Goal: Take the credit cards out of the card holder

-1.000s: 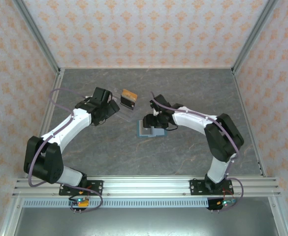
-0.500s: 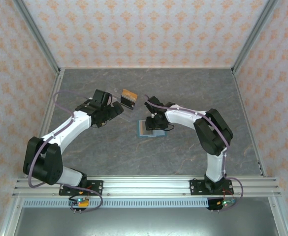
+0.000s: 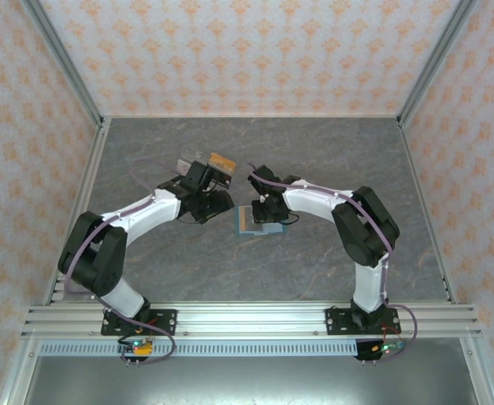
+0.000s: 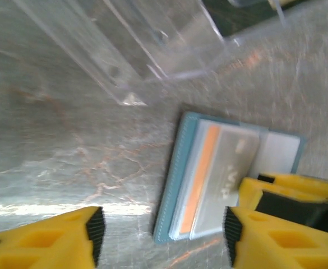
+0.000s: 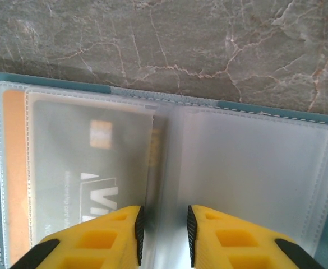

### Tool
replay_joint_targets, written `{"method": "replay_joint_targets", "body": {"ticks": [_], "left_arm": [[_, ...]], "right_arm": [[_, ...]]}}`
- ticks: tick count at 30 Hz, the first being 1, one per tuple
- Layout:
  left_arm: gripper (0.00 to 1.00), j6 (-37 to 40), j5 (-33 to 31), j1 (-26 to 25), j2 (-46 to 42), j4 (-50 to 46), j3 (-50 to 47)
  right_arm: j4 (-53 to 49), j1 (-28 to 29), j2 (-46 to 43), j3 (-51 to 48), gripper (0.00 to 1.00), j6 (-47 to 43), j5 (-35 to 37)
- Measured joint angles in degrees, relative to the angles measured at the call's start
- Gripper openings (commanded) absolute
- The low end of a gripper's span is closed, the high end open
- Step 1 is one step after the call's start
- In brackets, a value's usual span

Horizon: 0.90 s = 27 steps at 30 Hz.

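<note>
The teal card holder [image 3: 248, 224] lies open and flat at the table's middle. In its left clear sleeve sit a pale grey card [image 5: 91, 162] over an orange card [image 5: 13, 168]; the right sleeve [image 5: 253, 168] looks bare. My right gripper [image 5: 164, 235] stands over the centre fold, jaws a narrow gap apart, with nothing between them. My left gripper [image 4: 161, 235] is wide open just left of the holder, whose teal left edge [image 4: 175, 185] with the orange card [image 4: 200, 174] lies below and to the right of its fingers. The right fingers [image 4: 287, 193] rest on the holder's far side.
A clear plastic tray [image 4: 141, 50] stands just behind the left gripper, holding an orange-brown card with a dark strip [image 3: 221, 163]. Grey marbled tabletop [image 3: 339, 152] stretches around, bounded by metal rails and patterned walls.
My left arm has swung right past the tray and come down beside the holder's left edge. The right gripper has come down onto the holder and is now still.
</note>
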Motion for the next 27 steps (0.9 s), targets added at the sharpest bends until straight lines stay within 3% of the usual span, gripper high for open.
{"method": "replay_joint_targets", "body": {"ticks": [14, 27], "left_arm": [[0.28, -4.35, 4.39, -4.2, 7.15, 7.41, 2.38], [0.28, -4.63, 4.87, -5.29, 12.81, 8.9, 3.72]], "right_arm": [[0.31, -0.52, 0.0, -0.26, 0.23, 0.02, -1.01], [0.92, -0.81, 0.0, -0.63, 0.23, 0.0, -1.7]]}}
